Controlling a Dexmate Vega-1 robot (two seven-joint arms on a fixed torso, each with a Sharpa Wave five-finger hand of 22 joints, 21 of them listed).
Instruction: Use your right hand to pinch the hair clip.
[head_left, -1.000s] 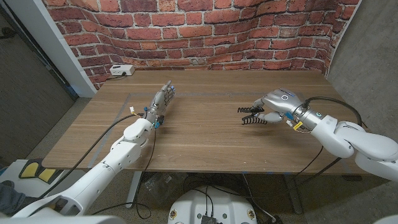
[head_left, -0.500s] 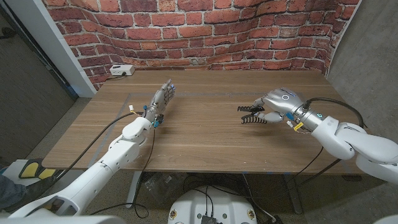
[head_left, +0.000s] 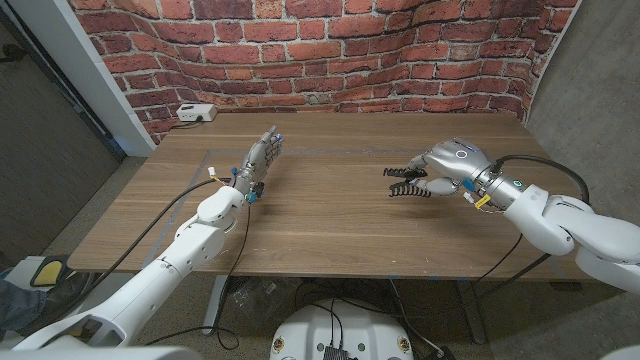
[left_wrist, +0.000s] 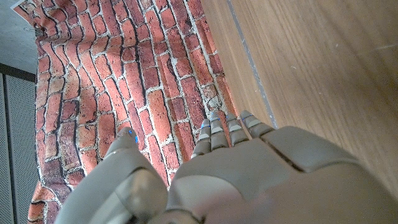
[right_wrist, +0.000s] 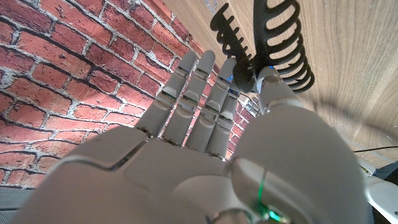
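The black toothed hair clip (head_left: 408, 183) is held above the right part of the wooden table (head_left: 330, 215), its jaws spread apart. My right hand (head_left: 446, 168) pinches its back end between thumb and fingers. In the right wrist view the hair clip (right_wrist: 267, 43) sticks out past the fingertips (right_wrist: 198, 68), both toothed rows apart. My left hand (head_left: 258, 162) stays at the table's left side with its fingers stretched toward the brick wall, holding nothing. The left wrist view has the left hand (left_wrist: 249, 174) from behind, fingers straight.
A small white box (head_left: 196, 114) with a cable sits at the table's far left corner. A red brick wall (head_left: 330, 50) stands behind the table. Black cables run along both arms.
The clip and both hands have lifted very slightly; otherwise the scene is as before.
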